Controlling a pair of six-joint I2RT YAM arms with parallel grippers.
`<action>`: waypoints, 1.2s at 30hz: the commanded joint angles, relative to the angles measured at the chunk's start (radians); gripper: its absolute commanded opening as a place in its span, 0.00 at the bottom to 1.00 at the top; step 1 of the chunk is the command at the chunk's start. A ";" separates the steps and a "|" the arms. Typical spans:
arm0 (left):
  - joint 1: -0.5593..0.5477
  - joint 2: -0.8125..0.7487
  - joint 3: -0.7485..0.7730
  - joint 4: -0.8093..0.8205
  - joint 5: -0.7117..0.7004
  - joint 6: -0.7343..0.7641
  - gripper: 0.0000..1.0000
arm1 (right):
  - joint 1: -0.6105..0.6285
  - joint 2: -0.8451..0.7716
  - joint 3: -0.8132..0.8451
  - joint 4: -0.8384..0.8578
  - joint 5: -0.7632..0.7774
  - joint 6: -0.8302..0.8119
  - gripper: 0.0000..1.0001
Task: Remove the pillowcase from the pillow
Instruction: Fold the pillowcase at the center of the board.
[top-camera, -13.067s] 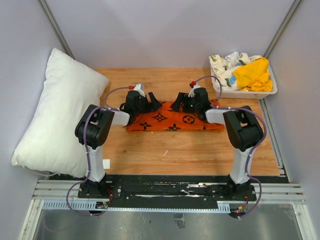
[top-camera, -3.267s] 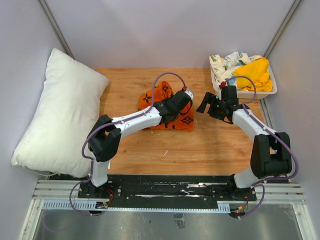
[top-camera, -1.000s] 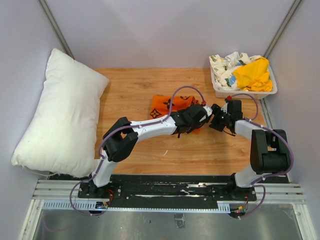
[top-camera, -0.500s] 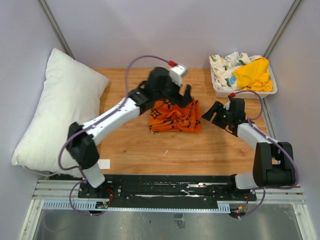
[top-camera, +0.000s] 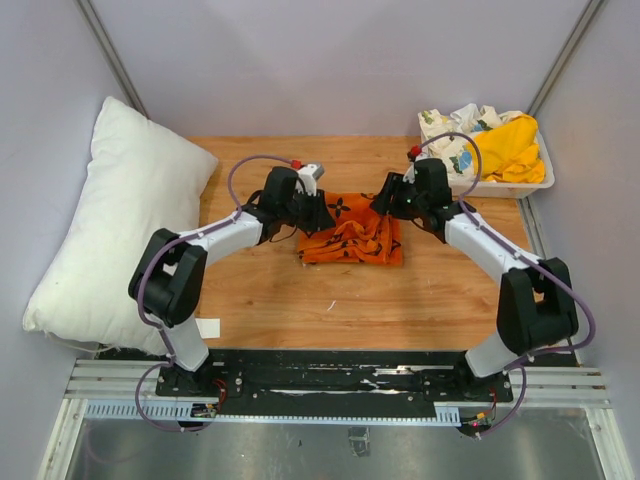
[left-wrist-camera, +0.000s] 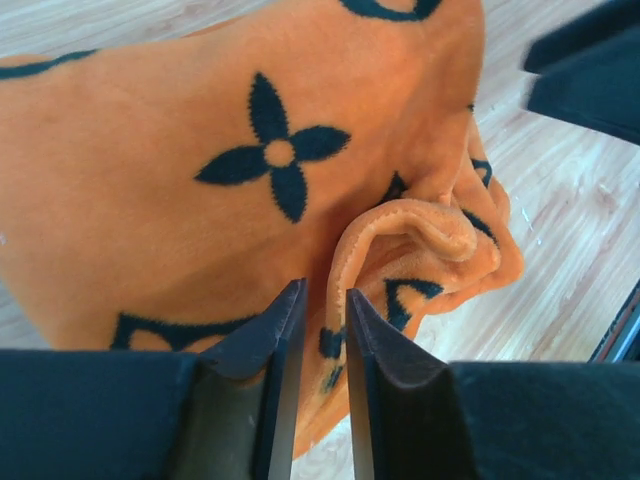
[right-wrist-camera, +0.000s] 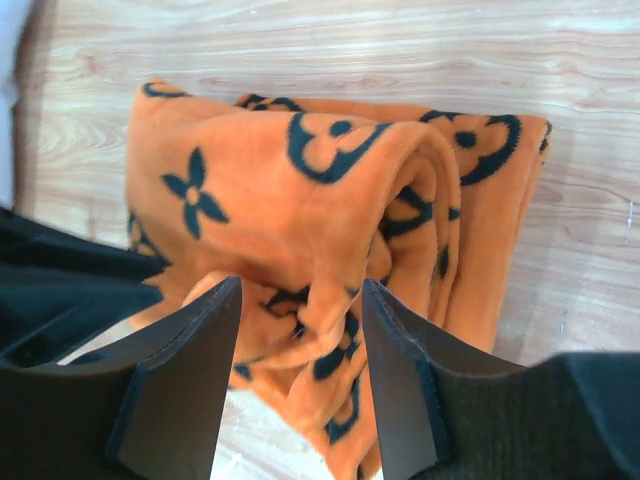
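**Overhead view.** The pillowcase (top-camera: 350, 240) is lying as a bunched orange heap on the table (top-camera: 420, 290), directly between the two tools. The left gripper (top-camera: 316, 214) is hovering above one end of it and the right gripper (top-camera: 384, 203) above the other. The pillow (top-camera: 115, 230) is leaning bare against the wall, well apart from the left gripper on its outer side.

**Left wrist view.** The fingers (left-wrist-camera: 275, 370) are standing nearly together, with only a thin slit between them. A rolled hem of the case is sitting just ahead of the tips. Whether cloth is being pinched in that slit cannot be told.

**Right wrist view.** The right-hand fingers (right-wrist-camera: 190, 380) are standing apart, held above the cloth with nothing between them.

**Step in hand.** The case is already off the pillow, so the stripping step appears finished, and the arms seem to be gathering the loose case.

**Next move.** It is calling for each tool to close firmly on several layers before any lift. A hold on one thin hem is likely to slip.
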 joint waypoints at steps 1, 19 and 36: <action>0.000 0.008 0.008 0.174 0.093 -0.052 0.26 | 0.034 0.099 0.064 -0.066 0.022 -0.012 0.52; -0.080 0.035 -0.062 0.189 0.110 -0.044 0.23 | 0.053 0.131 0.012 -0.107 0.052 -0.039 0.09; -0.073 -0.054 -0.052 0.159 0.101 -0.017 0.22 | -0.012 -0.032 -0.086 -0.159 0.029 -0.109 0.02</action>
